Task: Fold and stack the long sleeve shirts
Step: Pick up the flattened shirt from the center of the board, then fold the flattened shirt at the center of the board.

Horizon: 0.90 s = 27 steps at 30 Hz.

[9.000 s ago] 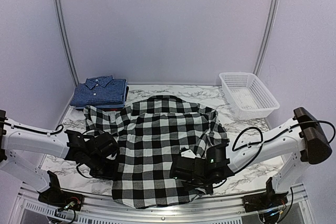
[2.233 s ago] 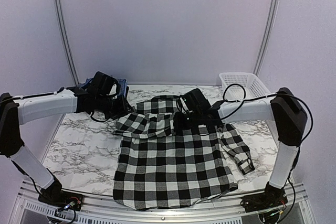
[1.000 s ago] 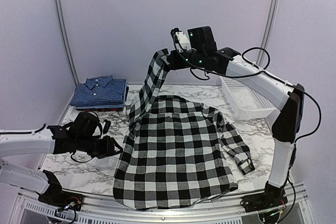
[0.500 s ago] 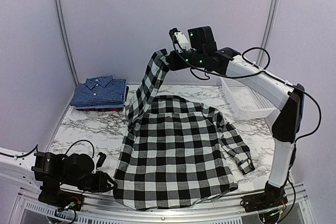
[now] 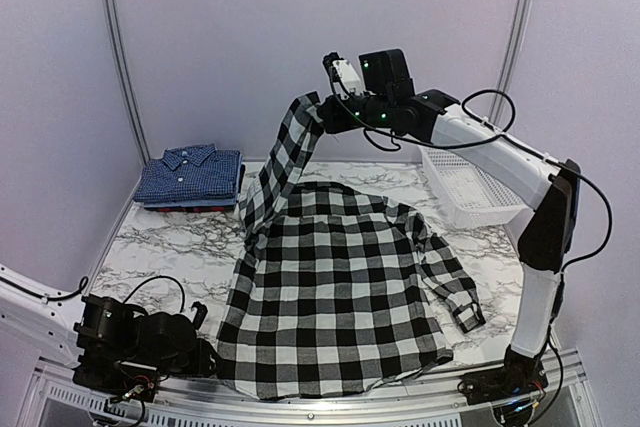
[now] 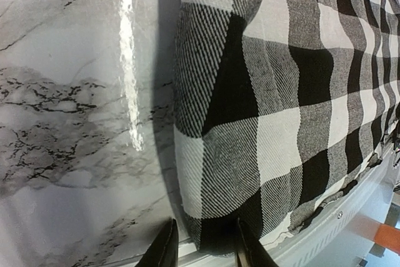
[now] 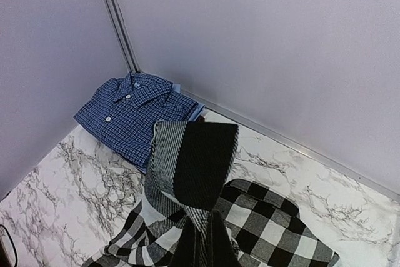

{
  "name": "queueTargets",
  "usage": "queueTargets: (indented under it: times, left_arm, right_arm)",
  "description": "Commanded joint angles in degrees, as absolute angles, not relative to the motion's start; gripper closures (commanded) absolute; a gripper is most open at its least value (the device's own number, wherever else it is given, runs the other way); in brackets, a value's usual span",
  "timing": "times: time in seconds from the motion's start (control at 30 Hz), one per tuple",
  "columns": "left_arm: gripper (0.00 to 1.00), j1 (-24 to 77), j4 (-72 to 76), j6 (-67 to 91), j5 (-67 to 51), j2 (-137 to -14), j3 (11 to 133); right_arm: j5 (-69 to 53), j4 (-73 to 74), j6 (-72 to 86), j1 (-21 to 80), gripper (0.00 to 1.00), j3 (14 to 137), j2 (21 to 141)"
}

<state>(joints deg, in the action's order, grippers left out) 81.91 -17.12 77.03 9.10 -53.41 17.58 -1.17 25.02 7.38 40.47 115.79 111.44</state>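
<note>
Black-and-white big-check button-up cloth shirt (image 5: 340, 287) is spread flat on the white marble-pattern table (image 5: 160, 247), collar end toward the far wall and hem at the near edge, where it overhangs the table's metal rail slightly. Body is mostly smooth, with a few shallow wrinkles near the shoulders. Its left-side sleeve (image 5: 285, 162) is pulled up off the table: it rises from the shoulder as a taut, twisted strip to the right gripper (image 5: 325, 117), which is high above the far half of the table. The right wrist view shows those fingers clamped together on the sleeve end, with the cuff area folded over above them, one dark square and a grey twill band facing the camera. The other sleeve (image 5: 450, 282) lies on the table along the right side of the body, bent, with its cuff toward the near right. Left gripper (image 6: 206, 248) is down at table level at the near-left hem corner. Its black fingertips (image 6: 164, 248) stand a little apart with the hem edge running between them: one tip over bare marble, the other over cloth. There's a visible gap and no pinch on the fabric. The weave is coarse diagonal twill up close, and the hem corner lies flat. Folded dark blue fine-check collared shirts (image 5: 190, 175) sit stacked in the far-left corner, collar up, close to the checked body. White plastic mesh basket (image 5: 470, 182) is at the far right, not touching any cloth.
</note>
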Motion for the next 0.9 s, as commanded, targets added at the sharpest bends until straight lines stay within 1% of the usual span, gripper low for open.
queueTargets:
  times: [0.0, 0.07, 0.1, 0.17, 0.23, 0.27, 0.43, 0.53, 0.73, 0.87]
  left_arm:
    - [0.72, 82.8, -16.7, 77.5, 9.1, -56.4, 18.2]
    - [0.76, 82.9, -16.4, 77.3, 9.0, -57.7, 18.7]
    - [0.80, 83.0, -16.4, 77.2, 8.9, -58.2, 19.1]
    - [0.91, 83.3, -16.4, 77.1, 8.9, -58.7, 19.9]
    - [0.98, 83.7, -16.8, 77.1, 8.7, -58.2, 20.5]
    - [1.00, 83.8, -17.5, 77.2, 8.6, -57.7, 21.0]
    - [1.00, 83.9, -23.4, 74.9, 9.5, -54.6, 25.4]
    - [1.00, 84.0, -25.5, 70.9, 9.2, -55.8, 30.1]
    - [1.00, 83.9, -26.0, 61.1, 6.5, -67.0, 42.0]
    - [1.00, 83.5, -26.0, 55.3, 4.1, -74.8, 49.4]
  right_arm:
    - [-1.6, 25.0, 6.5, 39.8, 1.00, 119.2, 110.2]
    - [-1.5, 25.0, 6.4, 39.6, 1.00, 119.3, 110.1]
    - [-1.5, 25.0, 6.3, 39.6, 1.00, 119.3, 110.2]
    - [-1.5, 25.0, 6.0, 39.5, 1.00, 119.4, 110.2]
    - [-1.3, 25.3, 5.8, 39.4, 1.00, 119.8, 110.2]
    - [-1.2, 25.4, 5.6, 39.3, 1.00, 120.1, 110.2]
    - [2.3, 26.0, 4.5, 39.0, 1.00, 121.7, 109.9]
    - [3.8, 26.1, 3.9, 38.8, 1.00, 122.5, 109.5]
    - [9.6, 27.4, 2.3, 38.1, 1.00, 122.7, 108.5]
    - [13.8, 28.4, 0.5, 37.5, 1.00, 120.8, 106.9]
